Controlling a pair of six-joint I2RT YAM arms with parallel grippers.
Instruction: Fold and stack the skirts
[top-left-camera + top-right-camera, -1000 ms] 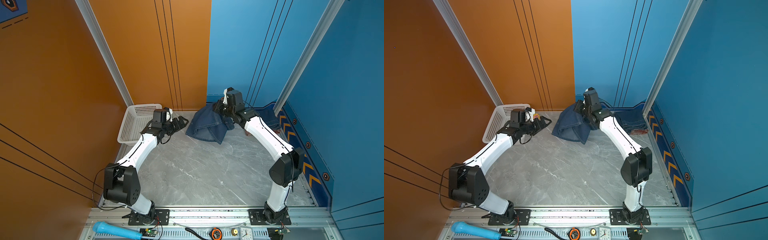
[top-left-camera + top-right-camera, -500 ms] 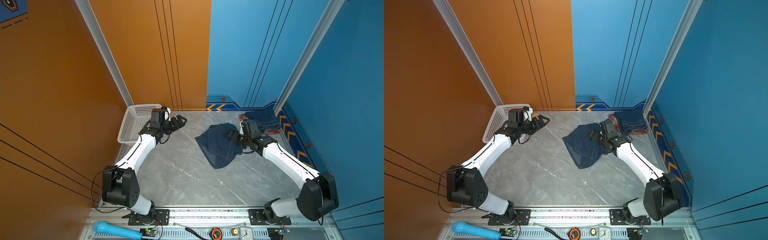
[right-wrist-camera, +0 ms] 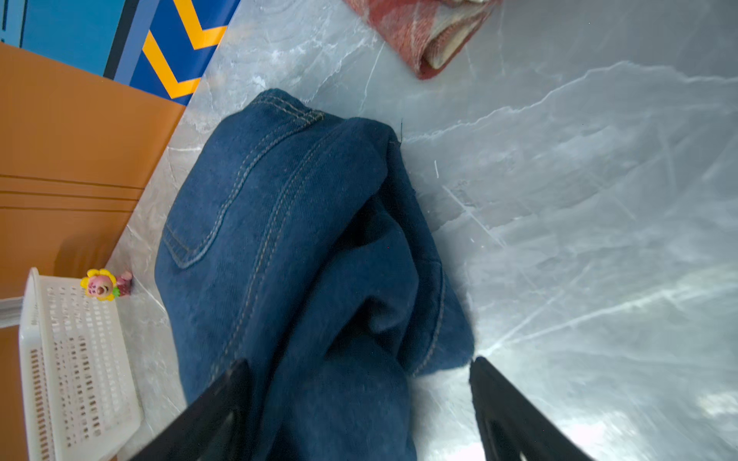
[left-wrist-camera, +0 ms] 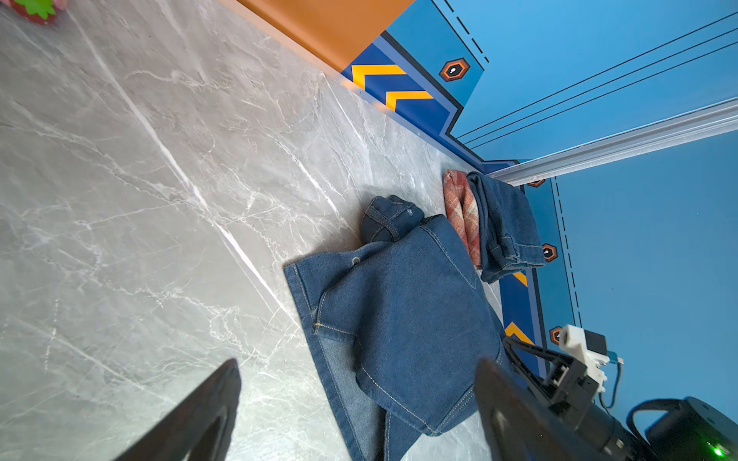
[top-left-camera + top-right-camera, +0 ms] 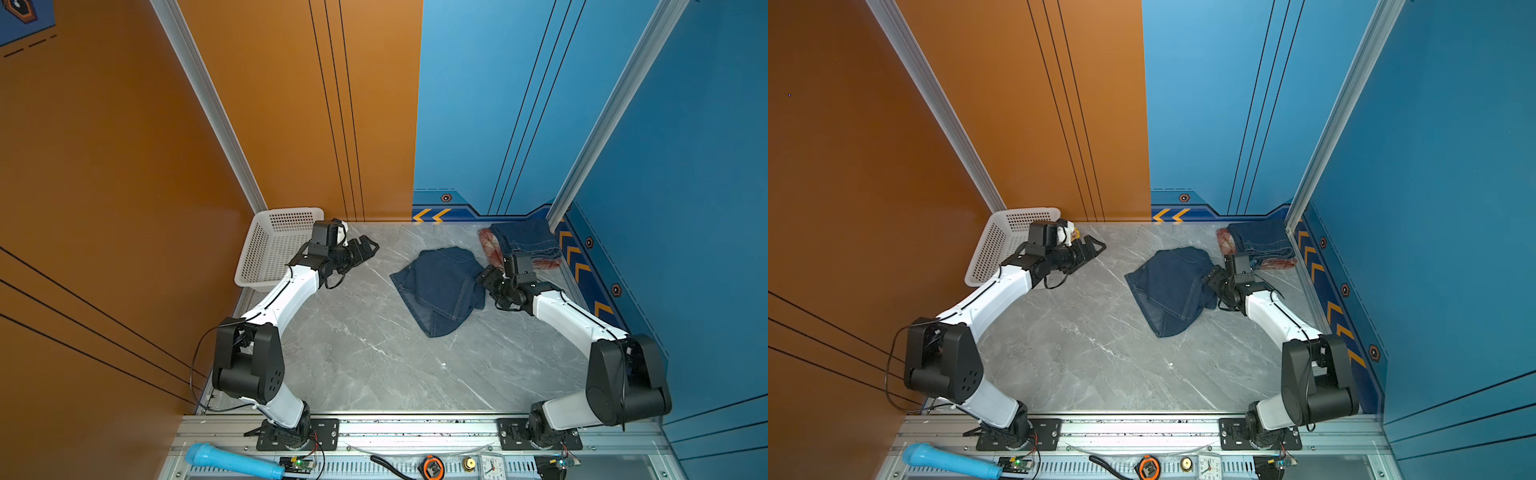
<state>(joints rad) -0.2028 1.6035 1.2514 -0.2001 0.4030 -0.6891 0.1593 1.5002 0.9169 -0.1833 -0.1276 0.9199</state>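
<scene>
Flattening stage, judged: the crumpled denim skirt (image 5: 440,286) lies on the surface (image 5: 353,357), with the right pincer (image 5: 485,277), jaws wide and empty, at its right edge. Left pincer (image 5: 370,247), also wide and empty, hovers well left of it. Beyond it, plaid skirt (image 5: 488,246) and second denim (image 5: 525,243) lie folded, stacked. Next: the right pincer alone likely grips and shifts the skirt.
</scene>
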